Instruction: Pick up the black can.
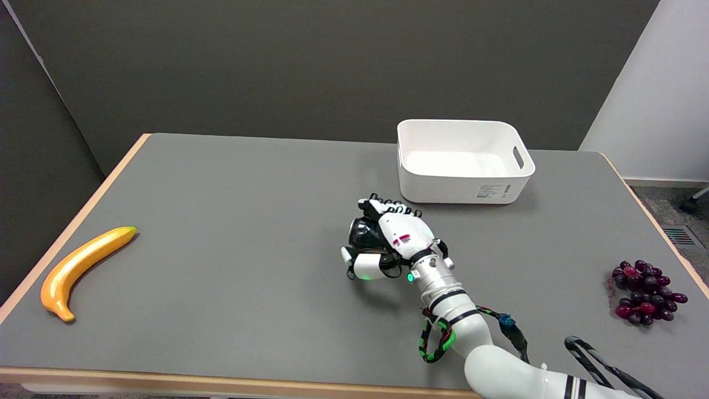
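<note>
The black can point(363, 234) lies on its side near the middle of the grey table point(232, 221), its round end facing left. My right hand point(390, 238) is on it from the right. The fingers point(382, 206) curl over the can's far side and the thumb point(363, 267) lies along its near side, so the hand grips the can. Most of the can's body is hidden behind the white palm. The can looks to be touching the table or just above it; I cannot tell which.
A white plastic bin point(464, 162) stands behind the hand, towards the back right. A bunch of dark red grapes point(645, 292) lies near the right edge. A yellow banana point(80, 270) lies at the front left edge.
</note>
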You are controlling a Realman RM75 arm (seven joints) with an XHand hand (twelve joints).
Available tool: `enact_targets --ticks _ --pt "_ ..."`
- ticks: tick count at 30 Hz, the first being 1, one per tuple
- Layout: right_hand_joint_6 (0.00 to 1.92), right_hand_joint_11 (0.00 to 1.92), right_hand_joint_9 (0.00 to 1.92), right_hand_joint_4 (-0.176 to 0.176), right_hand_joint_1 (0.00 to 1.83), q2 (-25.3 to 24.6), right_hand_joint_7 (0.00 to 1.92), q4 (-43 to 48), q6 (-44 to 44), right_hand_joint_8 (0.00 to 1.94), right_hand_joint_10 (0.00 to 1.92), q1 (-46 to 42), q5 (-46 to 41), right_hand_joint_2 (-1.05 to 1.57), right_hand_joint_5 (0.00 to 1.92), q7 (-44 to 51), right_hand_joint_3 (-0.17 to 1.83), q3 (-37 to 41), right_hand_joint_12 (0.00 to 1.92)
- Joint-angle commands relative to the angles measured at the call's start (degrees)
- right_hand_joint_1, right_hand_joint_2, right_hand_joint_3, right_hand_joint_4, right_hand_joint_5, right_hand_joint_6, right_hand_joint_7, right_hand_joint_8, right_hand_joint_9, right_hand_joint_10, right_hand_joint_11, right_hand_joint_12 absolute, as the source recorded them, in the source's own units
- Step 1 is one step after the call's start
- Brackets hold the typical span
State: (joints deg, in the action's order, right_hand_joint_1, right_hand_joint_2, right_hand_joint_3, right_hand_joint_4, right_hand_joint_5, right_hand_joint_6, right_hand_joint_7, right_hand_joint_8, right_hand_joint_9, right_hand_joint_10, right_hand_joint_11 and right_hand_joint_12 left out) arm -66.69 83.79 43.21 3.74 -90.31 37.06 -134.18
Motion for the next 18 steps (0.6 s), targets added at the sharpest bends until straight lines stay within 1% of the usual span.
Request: enact_targets --ticks 1,4,13,14,16,18 --pt "0.42 0.25 0.3 -0.09 0.78 0.63 0.39 -0.37 -0.2 0.51 1.04 0.5 -0.87 0.69 0.21 2.1 0.89 -0.18 1.49" --pt "0.44 0.27 0.34 -0.09 0.87 0.95 0.41 -0.3 -0.33 0.53 1.04 0.5 -0.87 0.67 0.22 2.1 0.93 -0.18 1.52" --pt "0.47 0.29 0.41 -0.085 1.03 1.21 0.47 -0.44 -0.44 0.57 1.08 0.5 -0.15 0.7 0.24 2.18 0.98 -0.1 1.52" --pt "0.48 0.31 0.42 -0.086 1.04 1.21 0.49 -0.6 -0.51 0.6 1.09 0.5 0.95 0.71 0.25 2.18 0.98 -0.1 1.54" --pt "0.53 0.34 0.49 -0.089 1.05 1.21 0.55 -0.77 -0.24 0.72 1.16 0.5 2.26 0.76 0.28 2.18 0.97 -0.02 1.57" --pt "0.59 0.37 0.53 -0.092 1.06 1.21 0.57 -0.93 -0.2 0.77 1.19 0.5 3.39 0.79 0.3 2.18 0.96 0.13 1.59"
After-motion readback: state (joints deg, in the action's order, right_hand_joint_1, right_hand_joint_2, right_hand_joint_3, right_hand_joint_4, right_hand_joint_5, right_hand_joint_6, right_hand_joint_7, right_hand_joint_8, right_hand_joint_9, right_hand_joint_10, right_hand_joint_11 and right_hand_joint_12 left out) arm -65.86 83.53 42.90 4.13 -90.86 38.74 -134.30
